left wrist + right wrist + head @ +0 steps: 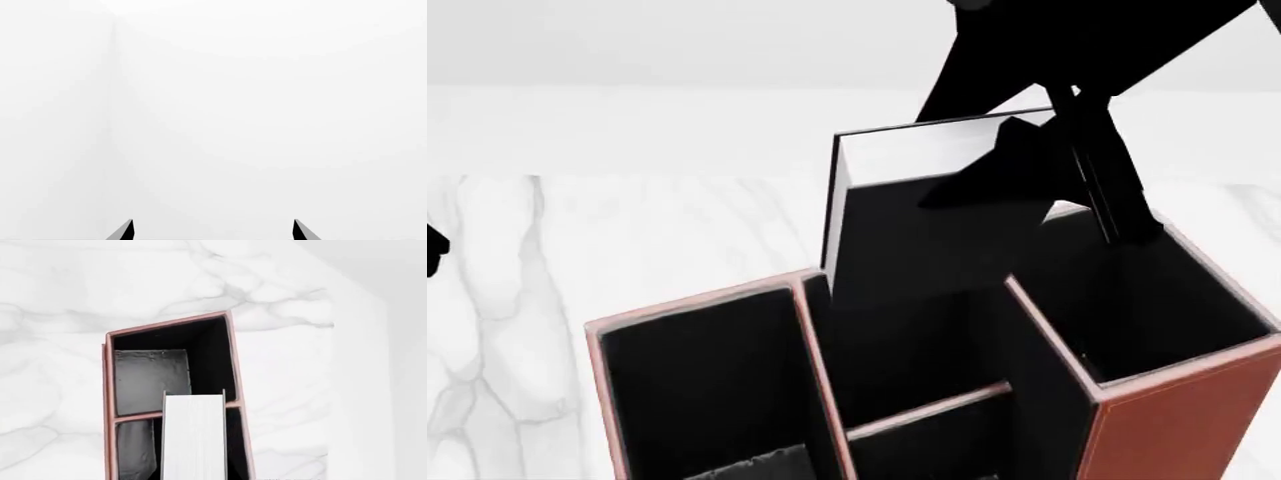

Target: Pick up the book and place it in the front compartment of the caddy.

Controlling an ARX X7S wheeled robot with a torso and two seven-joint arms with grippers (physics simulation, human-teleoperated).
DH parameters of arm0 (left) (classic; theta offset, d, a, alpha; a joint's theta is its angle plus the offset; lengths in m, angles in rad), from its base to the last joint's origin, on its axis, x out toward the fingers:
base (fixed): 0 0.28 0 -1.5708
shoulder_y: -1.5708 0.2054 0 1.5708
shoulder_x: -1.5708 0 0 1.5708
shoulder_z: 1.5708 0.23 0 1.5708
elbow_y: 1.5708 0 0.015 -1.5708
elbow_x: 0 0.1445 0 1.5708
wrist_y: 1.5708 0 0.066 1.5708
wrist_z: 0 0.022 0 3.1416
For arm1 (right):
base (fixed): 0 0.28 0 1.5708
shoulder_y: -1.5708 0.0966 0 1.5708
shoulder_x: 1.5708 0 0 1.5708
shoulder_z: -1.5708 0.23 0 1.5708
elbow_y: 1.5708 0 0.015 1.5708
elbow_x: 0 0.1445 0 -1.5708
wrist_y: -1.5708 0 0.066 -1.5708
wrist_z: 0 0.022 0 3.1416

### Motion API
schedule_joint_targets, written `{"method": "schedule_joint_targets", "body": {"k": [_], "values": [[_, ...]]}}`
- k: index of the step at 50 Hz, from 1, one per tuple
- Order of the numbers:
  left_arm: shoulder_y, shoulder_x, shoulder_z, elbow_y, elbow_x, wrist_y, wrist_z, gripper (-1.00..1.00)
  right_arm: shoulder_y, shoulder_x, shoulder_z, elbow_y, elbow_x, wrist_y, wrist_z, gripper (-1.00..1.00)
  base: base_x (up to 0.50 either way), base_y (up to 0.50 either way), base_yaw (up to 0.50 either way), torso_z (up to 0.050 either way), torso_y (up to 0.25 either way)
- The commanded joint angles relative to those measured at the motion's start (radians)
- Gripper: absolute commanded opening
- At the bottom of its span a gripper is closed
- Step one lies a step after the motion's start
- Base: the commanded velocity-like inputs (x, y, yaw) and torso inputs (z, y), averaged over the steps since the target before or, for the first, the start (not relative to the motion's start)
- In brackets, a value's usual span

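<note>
Book point(928, 215) lifted and standing on end, top edge pinched by right gripper point(1034, 165); jaws clamped on it from above, as far as the dark silhouette in head view allows. Whole book still above the rim of caddy point(1174, 385), hanging straight down from the jaws over the middle column. In right wrist view, white page edges point(194, 435) run directly under the jaws, with the cross divider passing behind them and an open cell beyond.

Pick-up done. Insertion not begun: whole book above the rim, its bottom edge not yet touching the floor of front compartment point(901, 340). Judged to sit on the far side of the low divider in head view, so likely over the right cell, but exact cell hard to confirm from the dark lining.

Left to do: lower further, open jaws, withdraw upward clear of the walls.

Left gripper point(213, 231) well away from caddy, facing blank white; only two fingertips in view, jaws apart, nothing between them.
</note>
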Motion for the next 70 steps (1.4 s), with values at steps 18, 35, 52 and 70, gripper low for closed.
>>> {"method": "schedule_joint_targets", "body": {"k": [18,35,52,70], "values": [[0.008,0.018,-0.021,-0.005,0.018,0.012,0.015,1.00,-0.123,-0.192,-0.009,0.340,-0.028,-0.178,-0.023,-1.00,0.00,0.00,0.00,0.001,0.001],[0.004,0.015,-0.028,0.001,0.009,0.006,0.005,1.00,-0.169,-0.293,-0.156,0.542,0.069,-0.284,-0.051,-1.00,0.00,0.00,0.00,0.000,0.001],[0.011,0.016,-0.027,-0.005,0.007,0.018,0.002,1.00,-0.211,-0.341,-0.213,0.623,0.122,-0.312,-0.044,-1.00,0.00,0.00,0.00,0.001,0.001],[0.021,0.013,-0.029,-0.006,0.003,0.025,-0.003,1.00,-0.262,-0.351,-0.050,0.624,-0.056,-0.282,-0.045,-1.00,0.00,0.00,0.00,0.000,0.001]]}}
